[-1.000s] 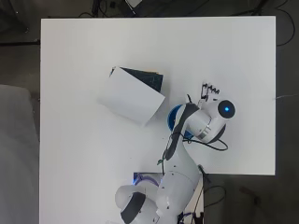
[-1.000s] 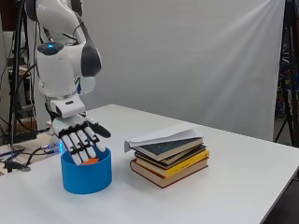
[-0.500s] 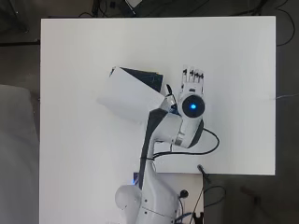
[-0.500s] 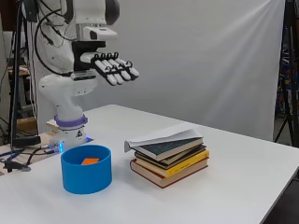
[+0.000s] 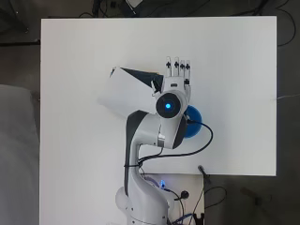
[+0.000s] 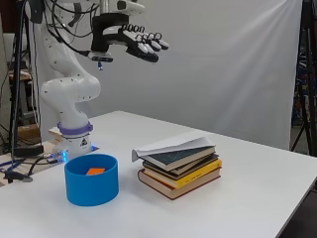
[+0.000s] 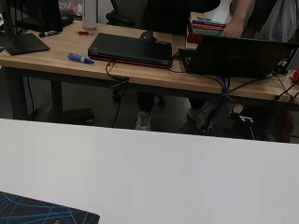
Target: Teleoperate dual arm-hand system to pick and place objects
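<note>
1. Bowl: blue, round, upright on the white desk, nearest the side camera; a small orange piece lies inside it. From overhead only part of its rim shows beside the arm.
2. Stack of books: just beside the bowl but not touching it, four or so volumes (the exact count is unclear), the top one dark-covered with a white sheet draped over it.
3. Robot hand: high above the desk, palm down, fingers straight and spread apart, holding nothing; from overhead it sits over the right edge of the stack.
4. Arm base: at the desk edge behind the bowl.
</note>
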You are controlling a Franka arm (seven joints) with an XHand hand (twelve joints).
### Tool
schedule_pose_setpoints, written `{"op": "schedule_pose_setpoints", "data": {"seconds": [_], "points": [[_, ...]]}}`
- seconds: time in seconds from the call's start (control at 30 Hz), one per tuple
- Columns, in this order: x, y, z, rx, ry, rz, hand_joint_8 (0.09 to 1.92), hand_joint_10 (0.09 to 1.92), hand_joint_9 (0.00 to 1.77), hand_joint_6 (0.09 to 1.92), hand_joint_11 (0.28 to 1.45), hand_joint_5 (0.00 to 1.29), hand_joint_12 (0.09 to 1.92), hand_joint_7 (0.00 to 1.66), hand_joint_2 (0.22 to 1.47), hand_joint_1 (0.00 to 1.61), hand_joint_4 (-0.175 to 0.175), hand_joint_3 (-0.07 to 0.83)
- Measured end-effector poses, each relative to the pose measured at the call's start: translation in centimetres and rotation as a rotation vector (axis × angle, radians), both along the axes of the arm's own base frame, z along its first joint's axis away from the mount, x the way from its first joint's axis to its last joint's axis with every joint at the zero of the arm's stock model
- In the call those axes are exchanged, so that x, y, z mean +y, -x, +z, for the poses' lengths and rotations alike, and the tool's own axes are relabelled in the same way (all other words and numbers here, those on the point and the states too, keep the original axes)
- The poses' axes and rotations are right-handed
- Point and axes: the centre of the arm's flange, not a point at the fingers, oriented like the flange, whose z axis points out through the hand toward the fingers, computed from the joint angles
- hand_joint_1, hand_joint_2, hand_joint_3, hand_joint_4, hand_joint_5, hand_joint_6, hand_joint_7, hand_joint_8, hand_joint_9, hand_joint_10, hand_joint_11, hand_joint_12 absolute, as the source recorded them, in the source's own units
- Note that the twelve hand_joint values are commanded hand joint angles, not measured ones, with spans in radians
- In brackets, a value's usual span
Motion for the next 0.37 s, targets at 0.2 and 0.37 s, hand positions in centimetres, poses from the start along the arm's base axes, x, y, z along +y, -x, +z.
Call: {"op": "schedule_pose_setpoints", "data": {"seconds": [0.2,0.37], "points": [[-0.1,-1.1,-1.5,0.034,0.006,0.013,0.09,0.09,0.47,0.09,0.47,0.19,0.09,0.3,1.08,0.16,0.05,0.003],[1.0,-1.5,-0.9,0.036,0.009,0.036,0.09,0.09,0.42,0.09,0.45,0.19,0.09,0.25,1.09,0.16,0.052,0.005]]}}
